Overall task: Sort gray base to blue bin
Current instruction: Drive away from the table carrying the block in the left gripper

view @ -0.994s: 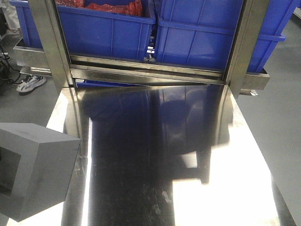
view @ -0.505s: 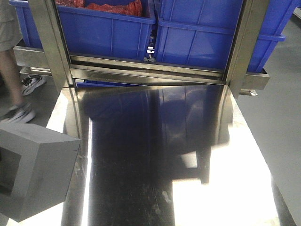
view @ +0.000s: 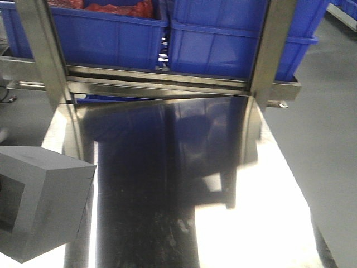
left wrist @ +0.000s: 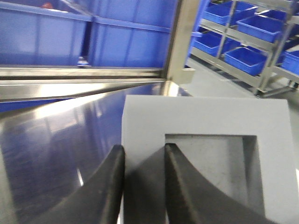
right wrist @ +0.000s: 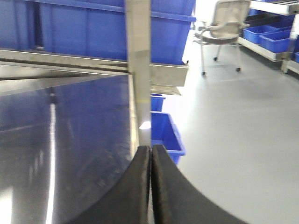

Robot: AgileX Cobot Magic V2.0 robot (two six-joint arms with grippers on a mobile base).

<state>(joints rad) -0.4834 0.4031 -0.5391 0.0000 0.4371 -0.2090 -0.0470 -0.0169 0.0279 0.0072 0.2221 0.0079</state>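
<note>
Here, the left gripper grasps the gray base.
Its two dark fingers clamp the wall between the block's outer side and its square recess, at the near left of the shiny steel table. The right gripper is pressed closed, holding nothing. The blue bin stands behind the table's far edge, well apart from the base.

Base front left by the table's edge; two bins side by side behind.
</note>
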